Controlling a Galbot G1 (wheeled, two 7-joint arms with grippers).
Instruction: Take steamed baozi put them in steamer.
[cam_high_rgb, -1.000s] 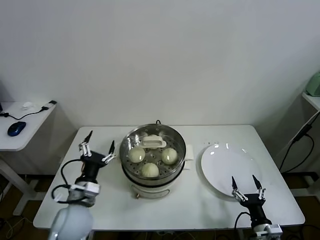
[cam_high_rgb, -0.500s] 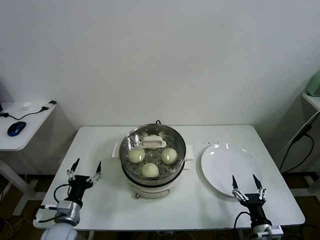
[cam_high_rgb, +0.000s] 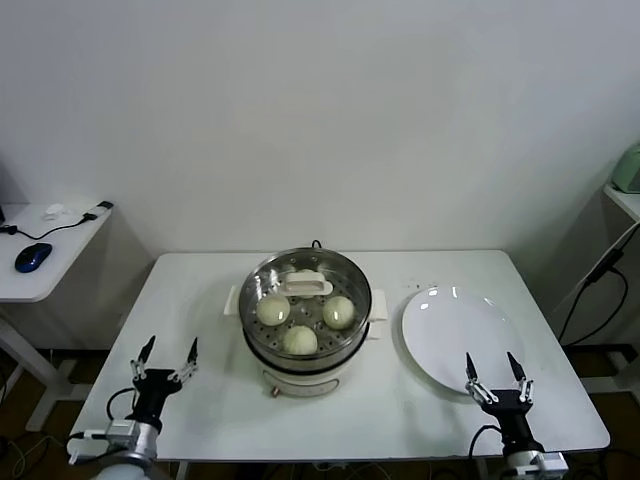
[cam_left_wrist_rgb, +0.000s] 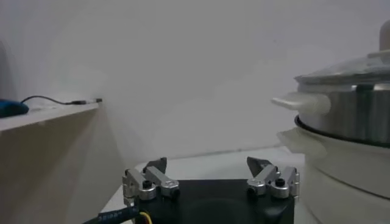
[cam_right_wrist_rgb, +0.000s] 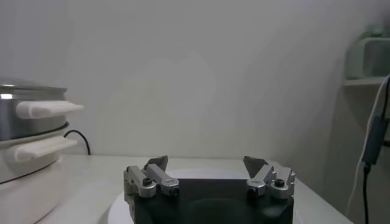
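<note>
Four cream-white steamed baozi (cam_high_rgb: 300, 339) lie inside the shiny round steamer (cam_high_rgb: 352, 342) at the middle of the table, under a glass lid with a white handle (cam_high_rgb: 306, 286). My left gripper (cam_high_rgb: 167, 351) is open and empty near the table's front left edge, well apart from the steamer. My right gripper (cam_high_rgb: 497, 364) is open and empty at the front right, over the near rim of the white plate (cam_high_rgb: 450, 325). The left wrist view shows the open left gripper (cam_left_wrist_rgb: 208, 163) with the steamer (cam_left_wrist_rgb: 353, 115) to one side. In the right wrist view the open right gripper (cam_right_wrist_rgb: 207, 161) faces the wall.
A white table (cam_high_rgb: 420, 270) holds everything. The flat plate beside the steamer bears nothing. A side desk (cam_high_rgb: 40, 270) with a blue mouse (cam_high_rgb: 33, 256) and a cable stands at the far left. A black cord (cam_high_rgb: 600, 275) hangs at the right.
My left gripper has drawn back from beside the steamer toward the table's front left edge, staying open. The right gripper has held still.
</note>
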